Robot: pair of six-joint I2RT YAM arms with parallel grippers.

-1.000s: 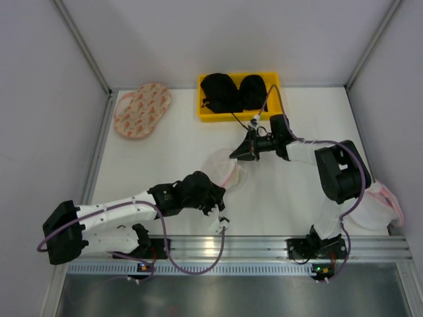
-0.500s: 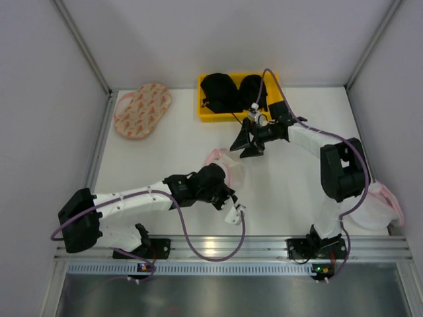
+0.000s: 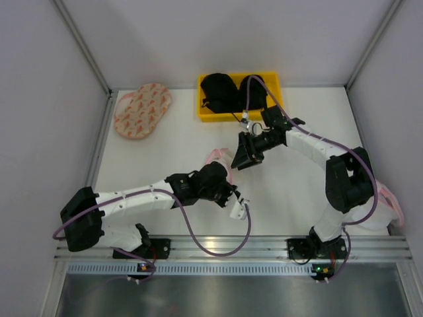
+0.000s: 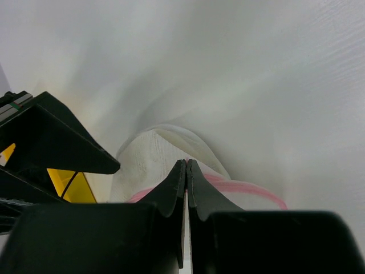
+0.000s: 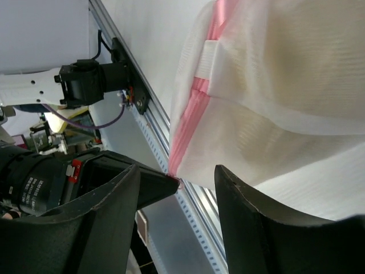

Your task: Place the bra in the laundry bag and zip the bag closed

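Observation:
The laundry bag (image 5: 274, 103) is white mesh with a pink zip rim (image 5: 191, 114). From above only a bit of the laundry bag (image 3: 215, 157) shows between the two arms. A dull yellowish shade shows through the mesh. The bra itself is not plainly visible. My left gripper (image 4: 186, 164) is shut on the bag's pink rim, and the left gripper (image 3: 223, 170) reaches in from the near left. My right gripper (image 5: 177, 171) stands open just beside the zip end, touching nothing. The right gripper (image 3: 241, 158) hangs over the bag's far right side.
A yellow bin (image 3: 270, 78) with black bras (image 3: 221, 91) stands at the back. An oval pinkish bag (image 3: 142, 109) lies at the back left. Another mesh bag (image 3: 382, 206) lies by the right arm's base. The rail (image 3: 264, 246) runs along the near edge.
My right gripper let go of the bag, swung back and opened wide, then came back to the bag with the jaws narrower. My left gripper moved slightly right, still pinching the rim.

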